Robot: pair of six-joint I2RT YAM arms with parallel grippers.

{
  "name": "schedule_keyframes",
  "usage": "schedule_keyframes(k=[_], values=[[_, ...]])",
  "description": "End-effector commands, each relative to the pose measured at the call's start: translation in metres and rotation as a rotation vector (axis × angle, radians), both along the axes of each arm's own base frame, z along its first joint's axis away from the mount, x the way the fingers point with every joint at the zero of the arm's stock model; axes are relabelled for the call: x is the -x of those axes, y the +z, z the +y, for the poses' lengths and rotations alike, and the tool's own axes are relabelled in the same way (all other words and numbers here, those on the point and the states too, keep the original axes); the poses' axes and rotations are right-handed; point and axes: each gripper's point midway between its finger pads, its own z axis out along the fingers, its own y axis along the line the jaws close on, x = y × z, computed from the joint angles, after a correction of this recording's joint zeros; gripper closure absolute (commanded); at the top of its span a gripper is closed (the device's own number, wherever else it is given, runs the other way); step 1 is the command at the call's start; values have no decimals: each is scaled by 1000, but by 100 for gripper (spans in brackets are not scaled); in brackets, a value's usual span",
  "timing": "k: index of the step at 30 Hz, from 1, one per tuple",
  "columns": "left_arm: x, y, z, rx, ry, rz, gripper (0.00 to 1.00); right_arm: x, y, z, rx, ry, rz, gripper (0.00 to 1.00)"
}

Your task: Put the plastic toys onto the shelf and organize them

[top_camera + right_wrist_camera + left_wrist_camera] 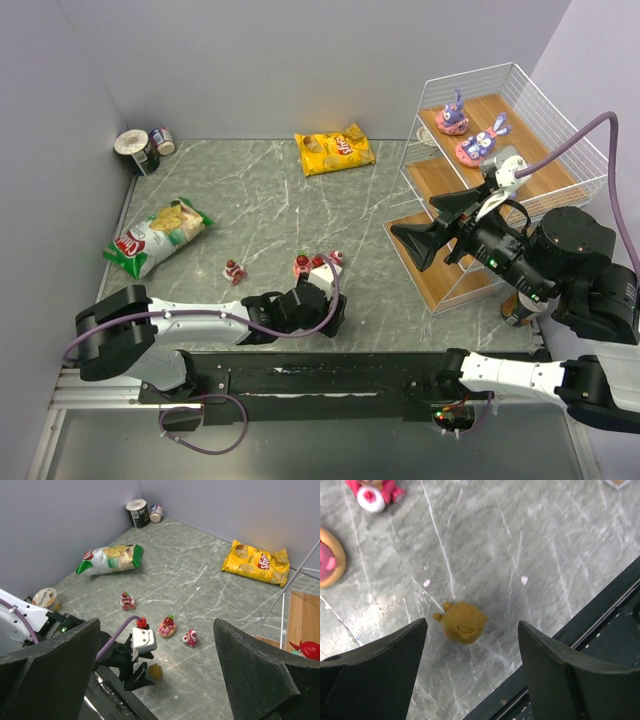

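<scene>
Well left of the shelf (545,165), on the grey marble surface (260,200), a small mustard-yellow toy (462,622) lies between the left fingers (380,670), which stand wide apart and touch nothing. The rounded toy may roll or squirt away if one finger reaches it first. The right fingers (50,665), fully spread and empty, hover just in front of the shelf and could bump its wire frame.

Standing at the right of the overhead frame: white wire shelf (520,115) with slanted wooden boards, carrying a purple bunny (453,113) and a second bunny (482,142) upright on the top board. Lying on the desk (400,260) near frame centre: lone red cake toy (234,271), red-pink cluster (318,263) to its right. Sitting low-centre in the left wrist view: ochre plastic toy (461,622).
</scene>
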Motion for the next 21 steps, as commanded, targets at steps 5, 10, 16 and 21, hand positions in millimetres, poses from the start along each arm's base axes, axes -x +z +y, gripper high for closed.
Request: schedule_keyframes(k=[5, 10, 16, 21], values=[[2, -7, -6, 31, -21, 5, 23, -3, 10, -1, -18, -18, -6, 0], [-1, -11, -10, 9, -40, -5, 26, -4, 10, 2, -12, -14, -7, 0], [-2, -14, -9, 6, -45, -3, 34, -6, 10, 4, -5, -19, -7, 0], [-6, -12, -8, 12, -46, -9, 37, -7, 9, 4, -4, -22, -5, 0]])
